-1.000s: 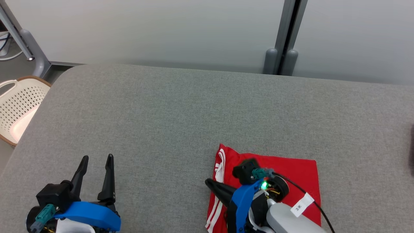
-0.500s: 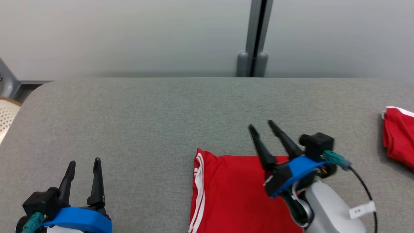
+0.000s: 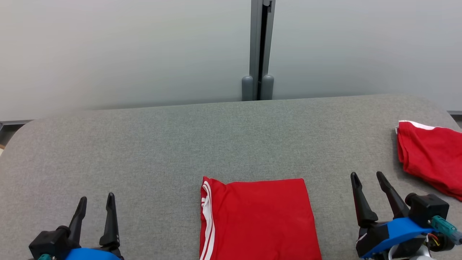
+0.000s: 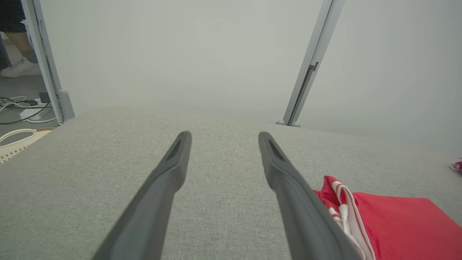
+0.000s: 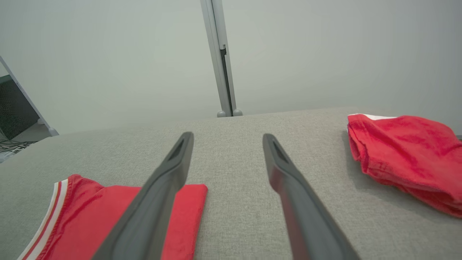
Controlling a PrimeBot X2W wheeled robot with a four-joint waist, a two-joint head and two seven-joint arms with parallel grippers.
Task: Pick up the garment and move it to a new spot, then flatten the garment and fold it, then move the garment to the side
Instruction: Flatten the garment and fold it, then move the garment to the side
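Red folded garment (image 3: 258, 216) lies flat on the grey table (image 3: 144, 144) between the left gripper (image 3: 97, 196) and right gripper (image 3: 366, 174), both with fingers (image 3: 110, 220) apart and holding nothing.

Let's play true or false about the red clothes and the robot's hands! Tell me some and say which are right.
1. The folded red garment lies flat on the grey table. True.
2. The right gripper holds it. False: it is open and empty, beside the garment.
3. A crumpled red garment lies further to the robot's right. True.
4. The left gripper is shut. False: its fingers stand apart.
5. The folded garment has white stripes along one edge. True.
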